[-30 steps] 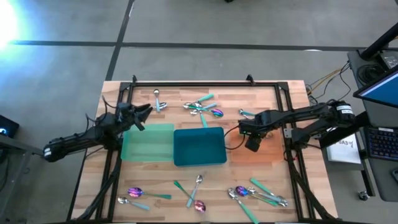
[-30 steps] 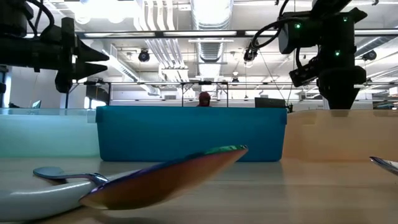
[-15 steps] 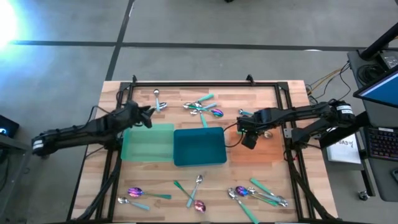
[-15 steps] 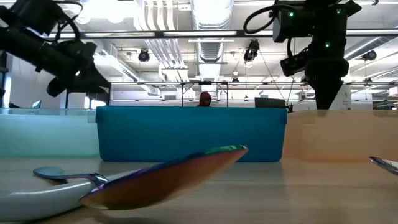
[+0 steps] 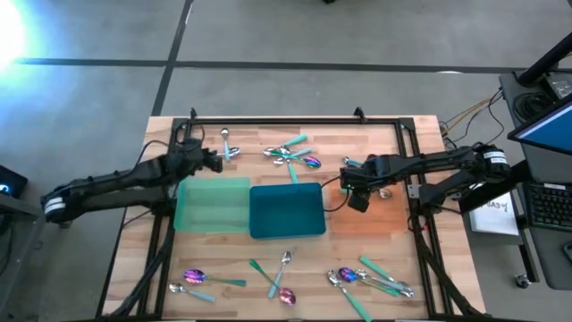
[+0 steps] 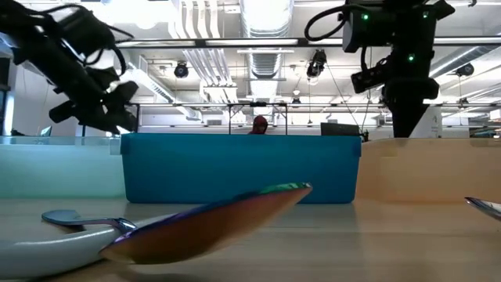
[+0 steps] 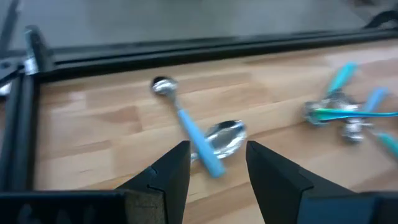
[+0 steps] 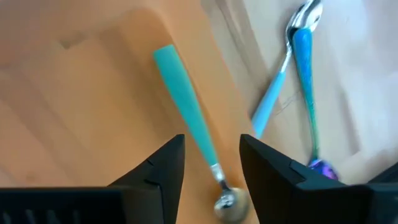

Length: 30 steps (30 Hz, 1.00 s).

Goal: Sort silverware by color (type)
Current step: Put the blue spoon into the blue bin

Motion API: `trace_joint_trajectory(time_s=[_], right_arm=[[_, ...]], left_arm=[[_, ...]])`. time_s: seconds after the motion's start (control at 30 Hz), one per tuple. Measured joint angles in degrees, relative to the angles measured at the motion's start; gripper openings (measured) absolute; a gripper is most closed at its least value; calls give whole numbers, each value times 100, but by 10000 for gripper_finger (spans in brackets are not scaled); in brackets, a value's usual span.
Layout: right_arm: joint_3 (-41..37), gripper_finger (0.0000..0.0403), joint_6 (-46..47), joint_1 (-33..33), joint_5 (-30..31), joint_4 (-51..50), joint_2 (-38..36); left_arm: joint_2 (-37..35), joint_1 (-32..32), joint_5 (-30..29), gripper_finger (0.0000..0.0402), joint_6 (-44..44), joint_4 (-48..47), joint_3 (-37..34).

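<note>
Both arms low — open jaws over teal-handled spoons (image 7: pixel 198 134).

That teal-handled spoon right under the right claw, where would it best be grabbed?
Probably mid-handle, from straight above. The teal-handled spoon lies flat, its straight narrow handle fitting between the open right gripper fingers set across it; its small rounded bowl would likely slip.

Spoons (image 5: pixel 290 154) lay scattered across the table: a small pair (image 5: pixel 227 145) and a crossed cluster at the far edge, one teal-handled spoon (image 8: pixel 191 137) near the right, more (image 5: pixel 371 277) along the near edge.
</note>
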Motion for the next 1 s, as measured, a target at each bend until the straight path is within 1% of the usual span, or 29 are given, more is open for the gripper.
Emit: trace_joint_trajectory(time_s=[0.17, 0.33, 0.5, 0.67, 0.83, 1.0], right_arm=[[68, 146, -416, -111, 158, 75, 0], [124, 143, -832, -192, 256, 142, 0], [170, 142, -1079, -203, 288, 174, 0], [176, 146, -1502, -231, 302, 363, 0], [176, 146, -1811, -297, 450, 650, 0], [176, 143, -1821, -332, 451, 688, 0]], left_arm=[[788, 569, 533, 141, 3, -1, 309], [1614, 856, 739, 141, 313, -3, 667], [2340, 1097, 838, 141, 406, 44, 957], [3030, 1254, 847, 141, 353, 748, 1047], [3776, 1411, 866, 141, 219, 1404, 1043], [4424, 1570, 1130, 141, 175, 2071, 1039]])
